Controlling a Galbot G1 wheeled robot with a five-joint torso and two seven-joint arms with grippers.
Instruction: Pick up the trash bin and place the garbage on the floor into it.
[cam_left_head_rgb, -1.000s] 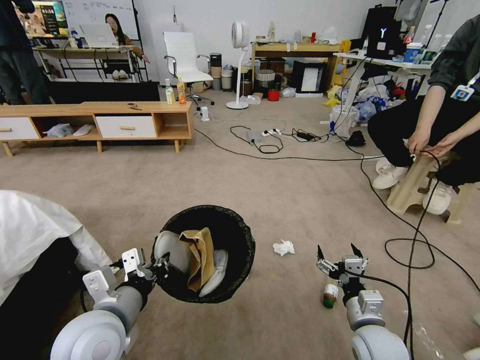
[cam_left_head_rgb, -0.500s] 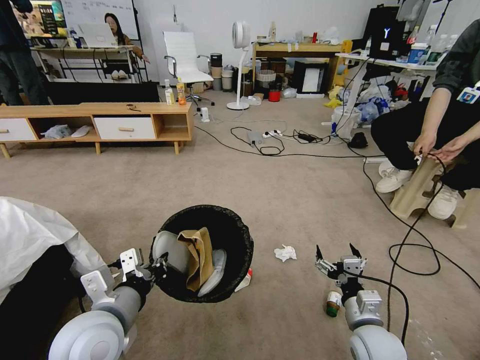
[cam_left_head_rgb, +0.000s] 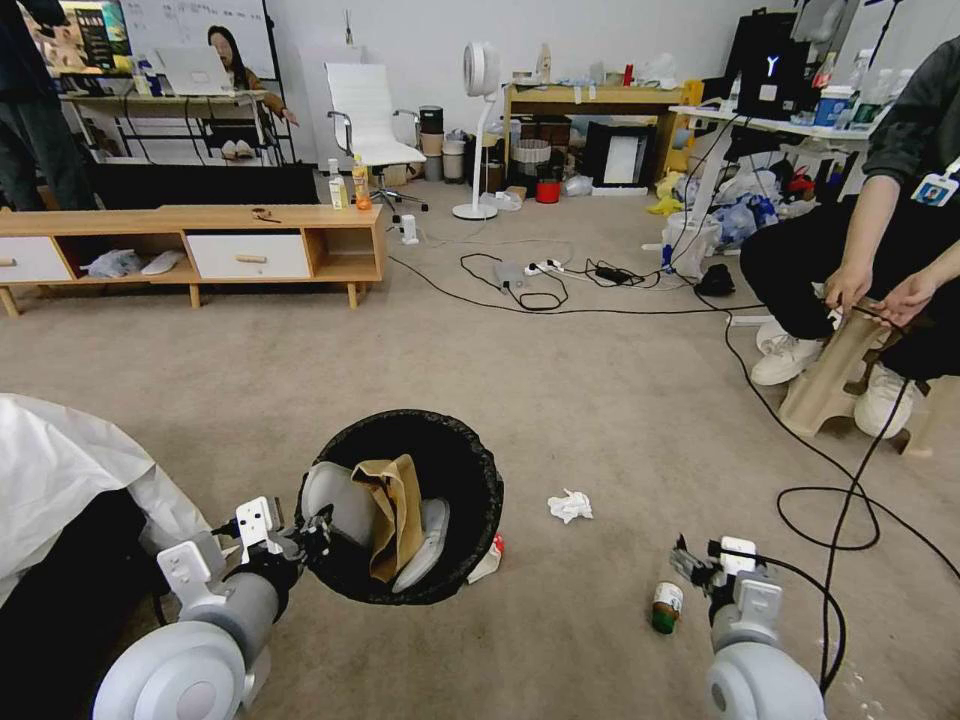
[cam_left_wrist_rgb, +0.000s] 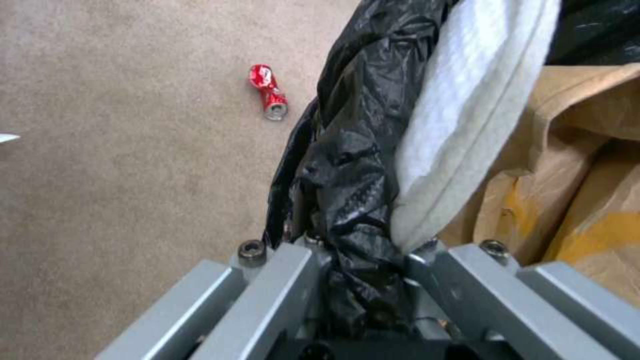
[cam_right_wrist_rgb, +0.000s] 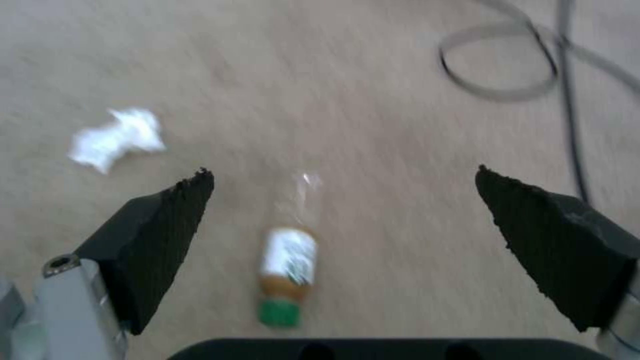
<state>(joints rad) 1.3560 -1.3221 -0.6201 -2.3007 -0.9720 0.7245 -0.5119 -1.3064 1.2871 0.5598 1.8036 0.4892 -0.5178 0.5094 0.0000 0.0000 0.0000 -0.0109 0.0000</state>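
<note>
1. Nearest the robot, on its left side, the left gripper (cam_left_head_rgb: 300, 535) is clamped on the rim of the trash bin (cam_left_head_rgb: 470, 455), pinching the folded black liner (cam_left_wrist_rgb: 347, 165) between its jaws.
2. Inside the trash bin lie a brown paper scrap (cam_left_head_rgb: 395, 510) and white pieces, one pressed against the liner at the gripped edge.
3. Just right of the trash bin, a red-and-white piece of litter (cam_left_head_rgb: 488, 562) peeks out from under its edge on the floor (cam_left_head_rgb: 600, 400).
4. Further right of the trash bin, the right gripper (cam_right_wrist_rgb: 343, 250) hangs with its jaws spread wide above the small green-capped bottle (cam_left_head_rgb: 663, 607), which lies on its side on the carpet, not touched.
5. Beyond the bottle, between it and the trash bin, sits a crumpled white tissue (cam_left_head_rgb: 570, 505).
6. Left of the trash bin, in the left wrist view, a crushed red soda can (cam_left_wrist_rgb: 268, 91) lies on the floor, apart from the liner.
7. Right of the tissue, black cables (cam_left_head_rgb: 830, 500) loop across the carpet.
</note>
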